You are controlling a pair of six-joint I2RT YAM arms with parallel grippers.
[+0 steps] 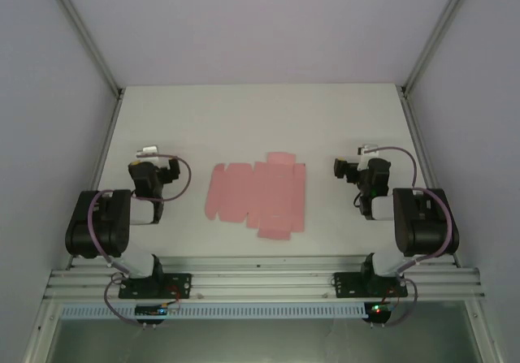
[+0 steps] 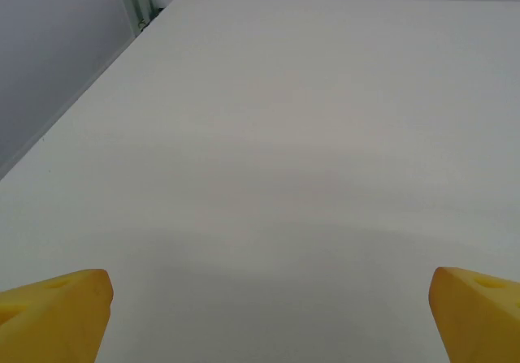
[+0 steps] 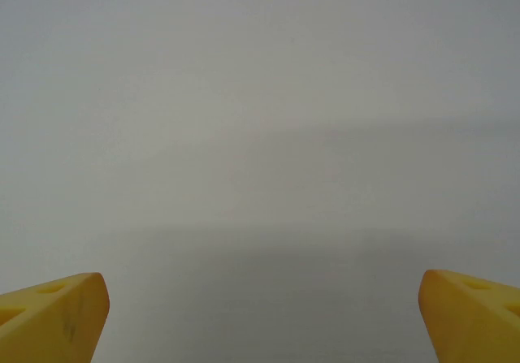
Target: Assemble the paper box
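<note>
Between the two arms in the overhead view, the paper box (image 1: 256,194) is lying as a flat pink die-cut sheet on the white table (image 1: 260,111), with flaps and tabs sticking out at its far and near edges. It is sitting to the right of the left gripper (image 1: 153,160) and to the left of the right gripper (image 1: 356,162), well apart from both.

In the left wrist view, the left gripper's yellow fingers (image 2: 53,314) are standing spread wide apart at the lower corners, gripping nothing, with white table surface showing between and ahead of them.

In the right wrist view, the right gripper's yellow fingers (image 3: 471,318) are likewise gaping wide and holding nothing, the table surface stretching ahead.
</note>
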